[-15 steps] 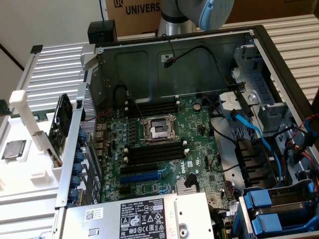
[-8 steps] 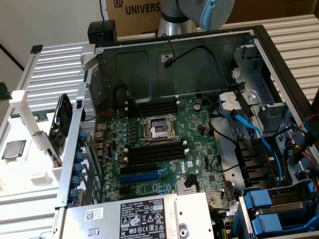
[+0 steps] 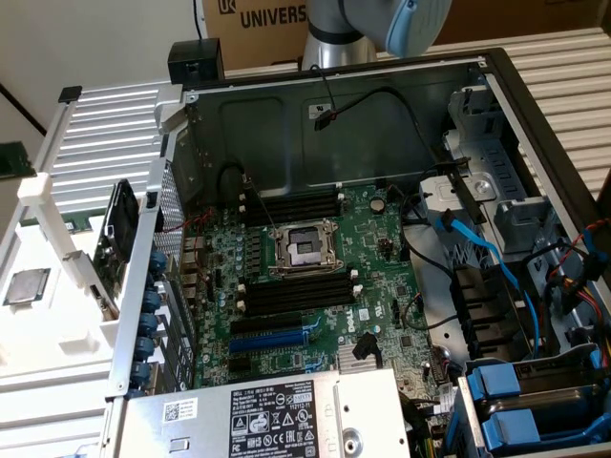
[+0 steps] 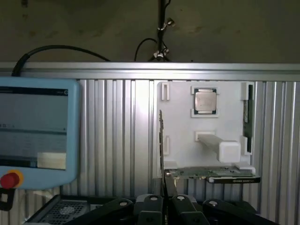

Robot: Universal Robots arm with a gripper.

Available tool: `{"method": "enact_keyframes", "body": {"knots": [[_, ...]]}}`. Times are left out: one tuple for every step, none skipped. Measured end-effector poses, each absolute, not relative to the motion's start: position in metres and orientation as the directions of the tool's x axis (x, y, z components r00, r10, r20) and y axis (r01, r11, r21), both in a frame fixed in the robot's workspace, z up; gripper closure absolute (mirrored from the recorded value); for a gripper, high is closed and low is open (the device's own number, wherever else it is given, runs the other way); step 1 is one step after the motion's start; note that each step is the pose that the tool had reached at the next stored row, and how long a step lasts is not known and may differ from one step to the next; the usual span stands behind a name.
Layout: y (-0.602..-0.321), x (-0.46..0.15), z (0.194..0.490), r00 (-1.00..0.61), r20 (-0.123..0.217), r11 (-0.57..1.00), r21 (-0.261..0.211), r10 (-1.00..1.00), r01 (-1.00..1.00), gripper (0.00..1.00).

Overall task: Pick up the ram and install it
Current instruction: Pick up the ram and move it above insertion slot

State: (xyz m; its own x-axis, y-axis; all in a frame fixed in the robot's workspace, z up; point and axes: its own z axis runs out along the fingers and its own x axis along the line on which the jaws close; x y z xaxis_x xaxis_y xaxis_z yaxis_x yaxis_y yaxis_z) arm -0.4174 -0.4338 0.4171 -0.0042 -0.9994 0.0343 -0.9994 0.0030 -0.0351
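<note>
The ram (image 4: 247, 119) is a thin green stick held in my gripper, and another stands on edge in a slot along one side of the white tray (image 4: 180, 124). The tray lies on a ribbed metal table. My gripper (image 4: 164, 205) is well short of the tray, and its black fingers (image 4: 151, 205) are shut together on the ram. The ram shows as a thin brownish strip (image 4: 161, 140), edge-on in front of the tray's other side, in line with my fingertips. In the exterior view the open computer case shows the green motherboard (image 3: 382, 286), whose long black memory slots (image 3: 291, 205) (image 3: 296, 291) are bare.
A square silver processor (image 4: 205, 101) (image 3: 26, 284) lies in the tray, near a white post (image 4: 220, 146) and a green card (image 4: 215, 174). A blue teach pendant (image 4: 37, 131) rests beside the tray. Cables (image 3: 477, 253), drive bays and a power supply (image 3: 277, 415) crowd the case.
</note>
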Motion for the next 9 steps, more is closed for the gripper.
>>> {"method": "enact_keyframes", "body": {"knots": [[-0.435,-0.414,0.418,-0.004,0.034,0.003,-0.033,-0.999,-0.999,0.87],[-0.435,-0.411,0.419,-0.004,0.034,0.003,-0.031,-0.999,-1.000,0.87],[-0.436,-0.408,0.420,-0.004,0.034,0.003,-0.029,-0.999,-1.000,0.87],[-0.437,-0.405,0.421,-0.004,0.034,0.003,-0.027,-0.999,-1.000,0.87],[-0.437,-0.402,0.422,-0.004,0.034,0.003,-0.024,-0.999,-1.000,0.87],[-0.439,-0.394,0.424,-0.004,0.034,0.003,-0.018,-0.999,-1.000,0.87],[-0.439,-0.390,0.424,-0.003,0.033,0.003,-0.015,-0.999,-1.000,0.87],[-0.440,-0.388,0.425,-0.003,0.033,0.003,-0.013,-0.999,-1.000,0.87],[-0.440,-0.385,0.426,-0.003,0.033,0.003,-0.011,-0.999,-1.000,0.87]]}}
